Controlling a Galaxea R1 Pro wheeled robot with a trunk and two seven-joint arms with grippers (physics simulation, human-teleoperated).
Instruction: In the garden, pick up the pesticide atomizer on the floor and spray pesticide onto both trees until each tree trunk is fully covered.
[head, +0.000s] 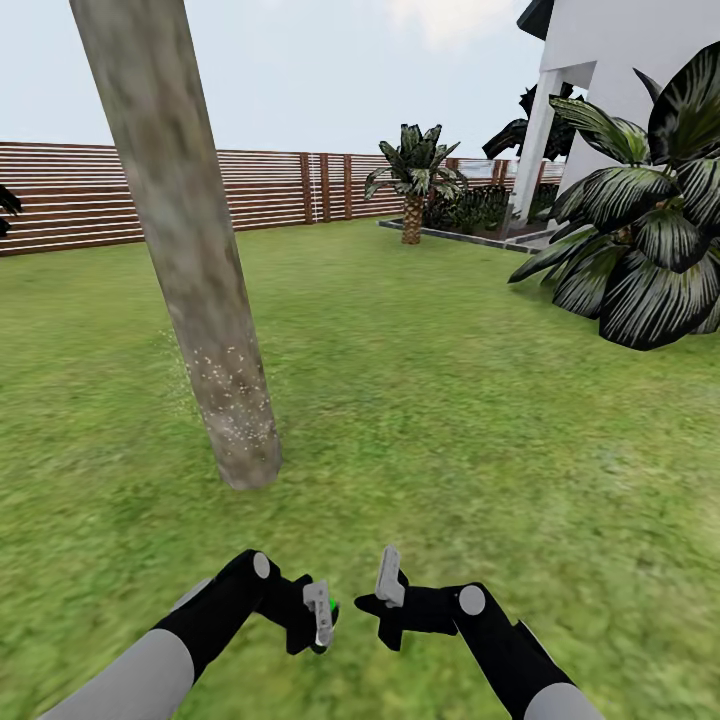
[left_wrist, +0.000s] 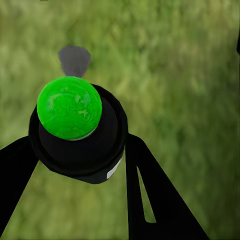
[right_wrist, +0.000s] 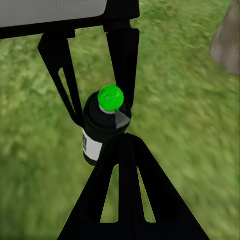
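The small black atomizer (left_wrist: 80, 135), green-capped, is clasped by the left gripper (head: 322, 612) low over the lawn (head: 450, 400). It is judged light, rigid and smooth, best held round the body. White specks (head: 225, 400) dot the trunk (head: 190, 260). The right gripper's (head: 388, 590) fingers are closed.

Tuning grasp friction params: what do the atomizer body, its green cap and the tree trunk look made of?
Atomizer body: matte black, likely plastic, with a white label.
Green cap: glossy, faintly mottled sphere, probably plastic.
Tree trunk: rough mottled grey-tan bark, dusted with white pesticide specks near the base.
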